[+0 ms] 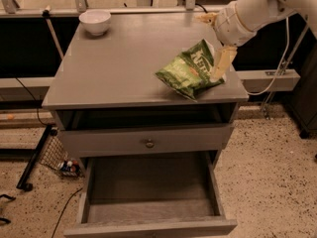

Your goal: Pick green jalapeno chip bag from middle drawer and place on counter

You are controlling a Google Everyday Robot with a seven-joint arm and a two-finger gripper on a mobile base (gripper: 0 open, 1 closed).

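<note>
The green jalapeno chip bag lies crinkled on the counter, near its right front corner. My gripper hangs over the bag's right end with its cream fingers spread wide. One finger points down and hangs above the bag. The other sticks out to the left, higher up. The gripper is open and does not grip the bag. The middle drawer is pulled out low at the front and is empty.
A white bowl stands at the counter's back left. A shut drawer front with a round knob sits above the open drawer. A black frame and cables lie on the speckled floor at the left.
</note>
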